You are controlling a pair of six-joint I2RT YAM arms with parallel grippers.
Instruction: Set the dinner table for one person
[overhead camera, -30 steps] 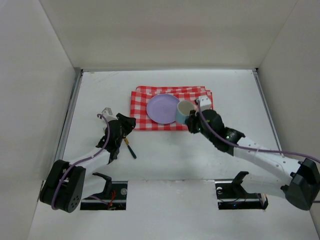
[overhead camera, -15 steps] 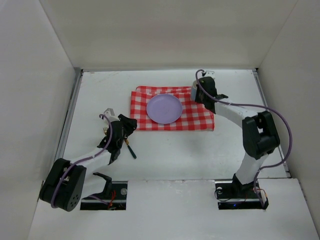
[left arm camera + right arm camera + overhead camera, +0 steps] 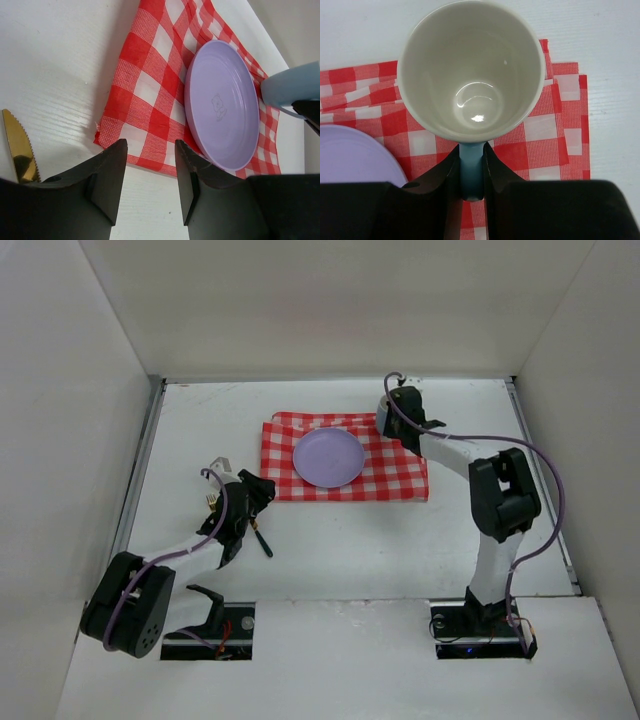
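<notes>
My right fingers [image 3: 453,167] are pinched narrow on the blue handle [image 3: 471,177] of the mug [image 3: 470,75]; it stands upright with its mouth facing up and nothing inside. Under it lies the far right corner of the checked cloth [image 3: 540,135], and the lilac plate [image 3: 355,155] sits at 8 o'clock of the mug, close but apart. I cannot tell whether the base rests on the cloth or hangs just over it. The white surface [image 3: 600,50] shows bare past the cloth edge at 2 o'clock.

I judge the step in hand to be placing the mug at 1 o'clock of the plate. To do it well I should lower straight, keep the rim level and land the whole base on the cloth, clear of the plate's edge; then part the fingers only slightly and back off along the handle's line, so nothing tips.

My left fingers [image 3: 116,170] stand part open and hold nothing; the gold knife [image 3: 17,145] lies on the surface at 8 o'clock of them, off the cloth.
</notes>
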